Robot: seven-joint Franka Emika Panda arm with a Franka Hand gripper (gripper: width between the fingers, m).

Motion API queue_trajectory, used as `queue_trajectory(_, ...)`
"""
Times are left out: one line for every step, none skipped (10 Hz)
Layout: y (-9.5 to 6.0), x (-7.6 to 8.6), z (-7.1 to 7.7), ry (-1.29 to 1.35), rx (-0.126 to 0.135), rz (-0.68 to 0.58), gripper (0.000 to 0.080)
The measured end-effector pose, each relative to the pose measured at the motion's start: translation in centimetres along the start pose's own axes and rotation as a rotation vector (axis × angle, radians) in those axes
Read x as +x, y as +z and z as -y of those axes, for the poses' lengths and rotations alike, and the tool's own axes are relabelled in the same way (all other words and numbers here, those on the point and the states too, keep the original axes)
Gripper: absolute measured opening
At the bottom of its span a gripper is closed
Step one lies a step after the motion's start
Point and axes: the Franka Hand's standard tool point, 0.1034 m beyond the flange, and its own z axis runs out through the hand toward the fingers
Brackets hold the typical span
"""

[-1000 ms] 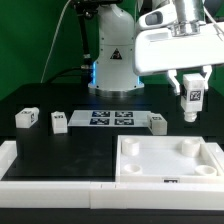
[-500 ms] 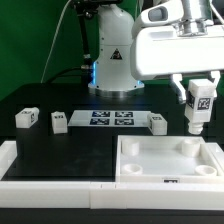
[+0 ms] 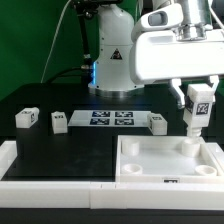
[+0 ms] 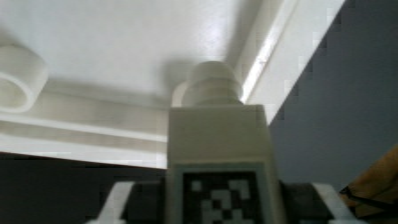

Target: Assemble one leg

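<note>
Altogether three legs (image 3: 25, 118) (image 3: 59, 122) (image 3: 157, 122) lie loose; jaws clamp a fourth leg (image 3: 198, 108).

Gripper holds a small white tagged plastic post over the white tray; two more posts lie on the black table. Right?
Three loose posts, not two, lie on the table, per the exterior view; the held post over the tray is right.

leg (image 4: 217, 150) tag cropped by wrist view edge, tray (image 4: 107, 50) socket blurred and partly cut off

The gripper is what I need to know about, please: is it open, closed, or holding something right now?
Gripper: jaws closed on the leg, held upright above the white tray-like piece.
</note>
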Motion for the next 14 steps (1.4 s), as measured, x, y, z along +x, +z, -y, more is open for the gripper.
queue_trajectory(1.0,1.3,-0.9,-0.005,-0.004,-0.012,0.0288)
queue_trajectory(1.6,1.9,-1.2,-0.002,-0.005,-0.019,0.0288)
queue_trajectory(2.1,2.2,-1.2,0.0,-0.004,-0.021,0.0288)
queue_trajectory(2.6,2.2,-1.2,0.001,-0.002,-0.019,0.0288)
queue_trajectory(3.3,2.0,-1.2,0.003,-0.001,-0.014,0.0288)
queue_trajectory(3.8,1.8,-1.0,0.003,0.001,-0.014,0.0288)
queue_trajectory(4.2,2.1,-0.8,0.003,0.0,-0.031,0.0288)
queue_trajectory(4.6,2.6,-0.8,0.002,-0.003,-0.058,0.0288)
queue_trajectory(4.8,2.9,-0.7,0.002,-0.003,-0.069,0.0288)
queue_trajectory(5.1,2.8,-0.5,0.0,-0.001,-0.065,0.0288)
queue_trajectory(5.4,2.5,-0.4,-0.001,0.001,-0.06,0.0288)
queue_trajectory(5.5,2.3,-0.4,0.0,0.001,-0.056,0.0288)
queue_trajectory(5.7,2.2,-0.4,0.0,0.001,-0.054,0.0288)
queue_trajectory(5.7,2.1,-0.4,0.001,-0.001,-0.063,0.0288)
